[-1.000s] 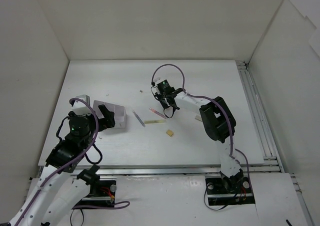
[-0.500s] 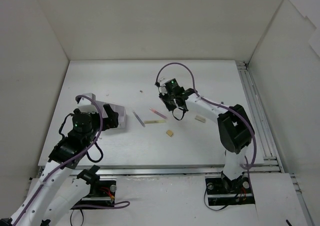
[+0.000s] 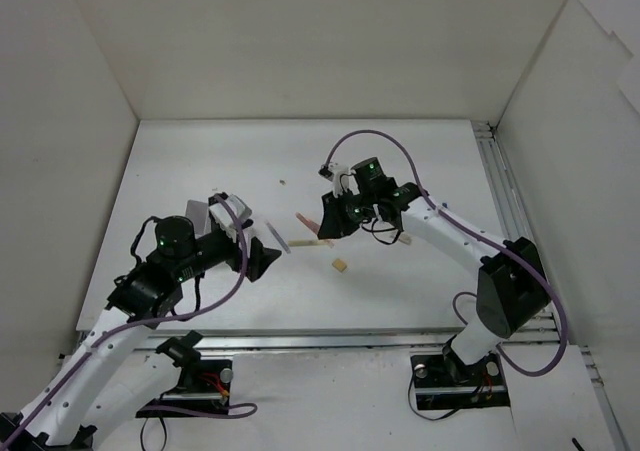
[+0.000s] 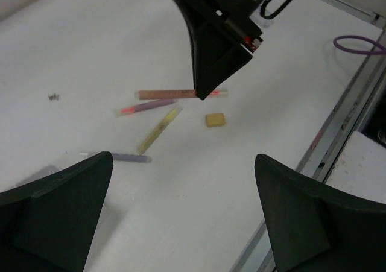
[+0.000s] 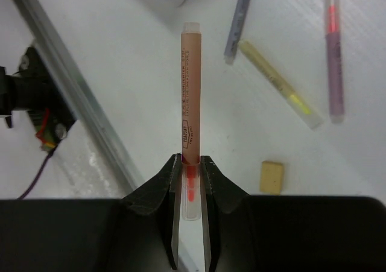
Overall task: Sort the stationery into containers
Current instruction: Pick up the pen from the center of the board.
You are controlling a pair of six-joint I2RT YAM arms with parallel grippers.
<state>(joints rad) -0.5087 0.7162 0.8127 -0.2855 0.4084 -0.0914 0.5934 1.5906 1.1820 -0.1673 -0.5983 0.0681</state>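
Right gripper (image 5: 190,163) has lifted pink-red pen (image 5: 189,85), clamped; left gripper (image 4: 184,160) gapes; box (image 3: 197,211) interior hidden.

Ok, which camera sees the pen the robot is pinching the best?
The right wrist view. There the pink-brown pen fills the middle at full length, with one end clamped in the right pincer. The left wrist view shows it smaller and sideways, with part of it hidden behind the pincer. The top view shows only a thin pink sliver.

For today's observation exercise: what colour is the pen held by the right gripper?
Salmon pink pen, red at its clear end; clearest in the right wrist view.
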